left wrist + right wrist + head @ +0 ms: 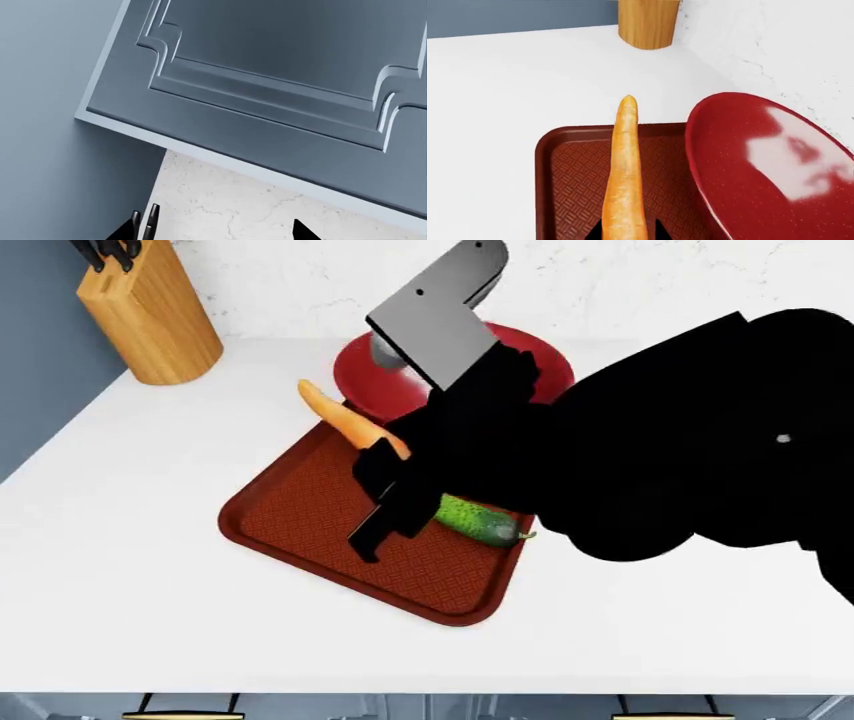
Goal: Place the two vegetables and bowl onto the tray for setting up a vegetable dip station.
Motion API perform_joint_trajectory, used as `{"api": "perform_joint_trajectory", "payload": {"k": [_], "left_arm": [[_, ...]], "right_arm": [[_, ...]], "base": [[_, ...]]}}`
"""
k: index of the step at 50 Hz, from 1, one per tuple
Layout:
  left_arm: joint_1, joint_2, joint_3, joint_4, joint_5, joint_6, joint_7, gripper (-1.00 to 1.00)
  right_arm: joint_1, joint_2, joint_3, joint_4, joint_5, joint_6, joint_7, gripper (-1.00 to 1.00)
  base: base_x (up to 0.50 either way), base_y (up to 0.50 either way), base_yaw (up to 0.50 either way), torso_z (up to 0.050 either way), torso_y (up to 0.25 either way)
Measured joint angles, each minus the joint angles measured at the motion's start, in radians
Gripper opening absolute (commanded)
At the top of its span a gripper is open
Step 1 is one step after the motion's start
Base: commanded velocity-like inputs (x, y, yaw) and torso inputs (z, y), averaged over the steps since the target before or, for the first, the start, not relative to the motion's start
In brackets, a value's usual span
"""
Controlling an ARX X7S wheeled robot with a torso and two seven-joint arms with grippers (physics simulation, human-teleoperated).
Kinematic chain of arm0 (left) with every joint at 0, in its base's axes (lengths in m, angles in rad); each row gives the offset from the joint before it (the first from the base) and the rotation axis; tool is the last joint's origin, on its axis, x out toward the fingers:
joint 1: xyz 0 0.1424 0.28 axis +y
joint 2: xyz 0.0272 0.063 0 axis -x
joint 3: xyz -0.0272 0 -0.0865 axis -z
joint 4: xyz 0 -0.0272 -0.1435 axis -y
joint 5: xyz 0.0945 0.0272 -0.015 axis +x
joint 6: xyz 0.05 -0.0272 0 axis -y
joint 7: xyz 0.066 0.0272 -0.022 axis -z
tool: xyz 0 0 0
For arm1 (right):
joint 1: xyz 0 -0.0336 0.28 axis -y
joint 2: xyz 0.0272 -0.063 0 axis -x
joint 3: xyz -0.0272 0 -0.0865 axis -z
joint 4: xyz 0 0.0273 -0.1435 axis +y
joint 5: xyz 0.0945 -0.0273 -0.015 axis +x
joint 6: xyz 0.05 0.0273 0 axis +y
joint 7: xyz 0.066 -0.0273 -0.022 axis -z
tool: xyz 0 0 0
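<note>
Now, right gripper (625, 231): black fingers clamped on the thick end of the carrot (622, 180), above the tray.
Left gripper (213, 231): fingertips spread apart, empty, near a grey panelled cabinet door (280, 75).
Carrot: slim, tapered, orange, tip past the tray's far rim.
Cucumber (477, 519): bumpy, green, lying on the tray.
Tray (307, 530): dark red-brown, crosshatched, rounded corners.
Bowl (760, 175): glossy red, overlapping the tray's far edge.
Knife block (150, 312): wooden, far left.

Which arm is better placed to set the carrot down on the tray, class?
Right. The right gripper holds the carrot above the tray, beside the bowl. The left wrist view shows mostly a cabinet door and marble.
</note>
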Motion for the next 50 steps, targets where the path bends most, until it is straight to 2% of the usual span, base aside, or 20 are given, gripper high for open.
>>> {"api": "perform_joint_trajectory", "payload": {"k": [50], "left_arm": [[0.008,0.005,-0.013,-0.001,0.006,-0.013,0.001,1.0]], "right_arm": [[-0.148,-0.076,-0.087,0.057,-0.059,-0.052,0.0,-1.0]], "base": [[0.0,0.0,0.0,0.0,0.0]]}}
